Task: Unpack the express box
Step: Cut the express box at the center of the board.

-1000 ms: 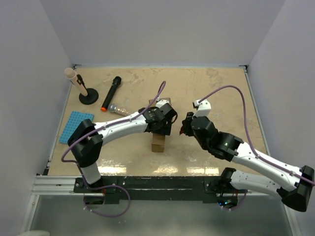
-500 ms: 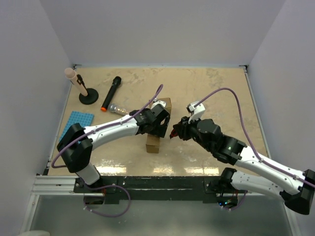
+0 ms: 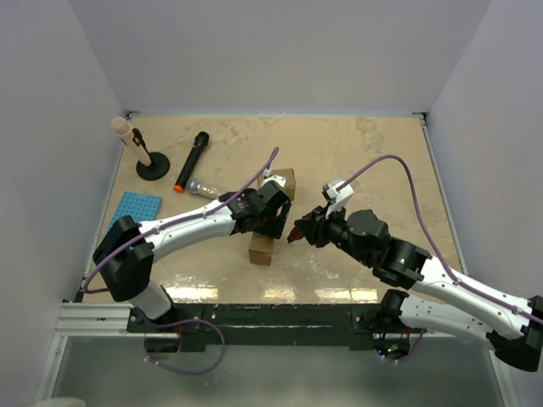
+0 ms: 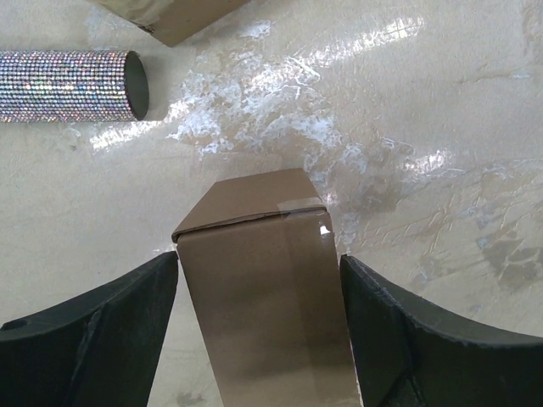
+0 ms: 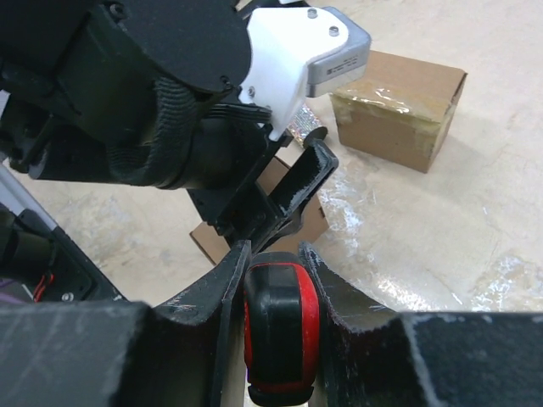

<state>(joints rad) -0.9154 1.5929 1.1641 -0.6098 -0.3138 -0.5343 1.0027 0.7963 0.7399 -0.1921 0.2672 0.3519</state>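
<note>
- Left pincer (image 4: 259,259) had one finger at each side of the express box (image 4: 263,322); gripping or not, I cannot tell.
- Right pincer (image 5: 273,253) pinched a red tool (image 5: 280,331); its push could slide a loose box.

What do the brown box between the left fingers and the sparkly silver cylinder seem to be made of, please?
The brown rectangular box looks like matte cardboard, with folded flap edges and a glossy clear-tape strip. The sparkly silver cylinder seems covered in tiny rhinestone-like studs, glittering in a grid.
</note>
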